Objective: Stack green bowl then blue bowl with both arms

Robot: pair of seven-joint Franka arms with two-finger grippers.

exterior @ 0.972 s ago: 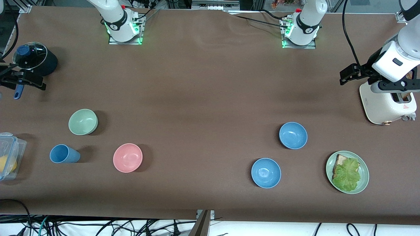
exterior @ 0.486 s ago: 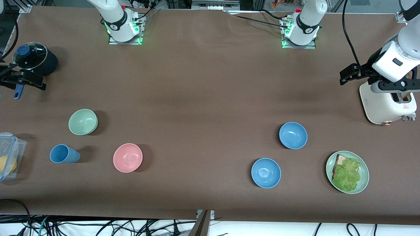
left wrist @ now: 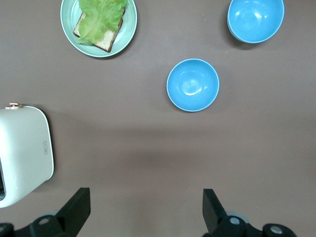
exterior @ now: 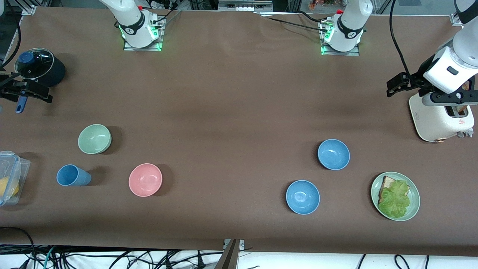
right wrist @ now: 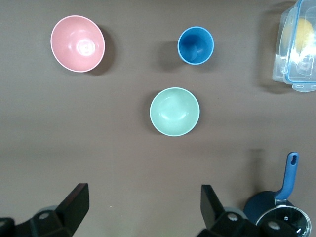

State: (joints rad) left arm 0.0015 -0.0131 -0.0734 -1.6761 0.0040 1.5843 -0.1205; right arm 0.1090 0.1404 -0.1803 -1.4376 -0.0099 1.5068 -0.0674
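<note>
Front view: nothing has shifted vs. earlier frames. Left gripper (exterior: pixel 396 85) over the table by the white toaster (exterior: pixel 440 119), right gripper (exterior: pixel 26 92) by the black glass-lidded pot (exterior: pixel 39 69) — both arms waiting.

Left wrist view: left gripper (left wrist: pixel 145 210) wide open, empty — two round blue bowls (left wrist: pixel 193 85) ahead of it.

Right wrist view: right gripper (right wrist: pixel 143 207) wide open, empty; small matte mint-green bowl (right wrist: pixel 175 111) ahead, betw. its fingers' lines.

The table (exterior: pixel 239 112) wears a matt brown cloth with faint creases. The green bowl (exterior: pixel 94 139), the pink bowl (exterior: pixel 145 179) and the 2 blue bowls (exterior: pixel 333 154) (exterior: pixel 303 197) look like smooth plastic with a soft sheen inside. The blue cup (exterior: pixel 73 175) has the same finish. The box (exterior: pixel 11 182) is clear glossy plastic. The pot lid (exterior: pixel 34 63) is shiny glass. The toaster (exterior: pixel 440 119) has a smooth cream satin shell. Both arms (exterior: pixel 127 16) (exterior: pixel 353 18) are glossy white.
</note>
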